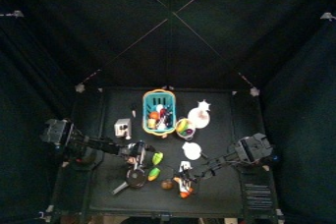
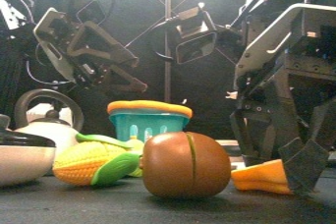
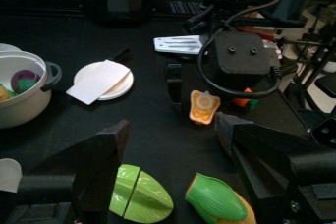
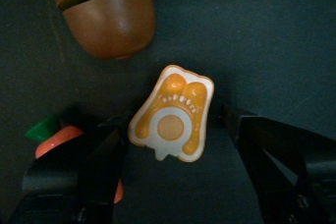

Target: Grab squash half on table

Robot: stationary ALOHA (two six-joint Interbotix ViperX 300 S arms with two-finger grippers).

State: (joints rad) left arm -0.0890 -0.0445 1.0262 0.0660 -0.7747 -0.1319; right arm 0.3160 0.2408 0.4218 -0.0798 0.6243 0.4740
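Observation:
The squash half [image 4: 175,110] lies cut face up on the black table [image 4: 262,31], orange at the rim and yellow in the middle. My right gripper [image 4: 175,135] is open and straddles it, one jaw on each side, not closed on it. In the front view the squash half [image 2: 260,177] lies low at the right, with the right gripper [image 2: 278,154] down over it. The left wrist view shows the squash half [image 3: 201,107] under the right arm's wrist. My left gripper [image 3: 171,135] is open, holds nothing, and hangs short of the squash.
A brown rounded piece [image 4: 105,12] lies close beside the squash, and an orange-red piece with a green top [image 4: 50,141] is by one right jaw. Corn [image 2: 98,164], a teal basket [image 2: 147,120], a white plate [image 3: 101,79], a pot [image 3: 20,85] and green pieces [image 3: 141,191] stand around.

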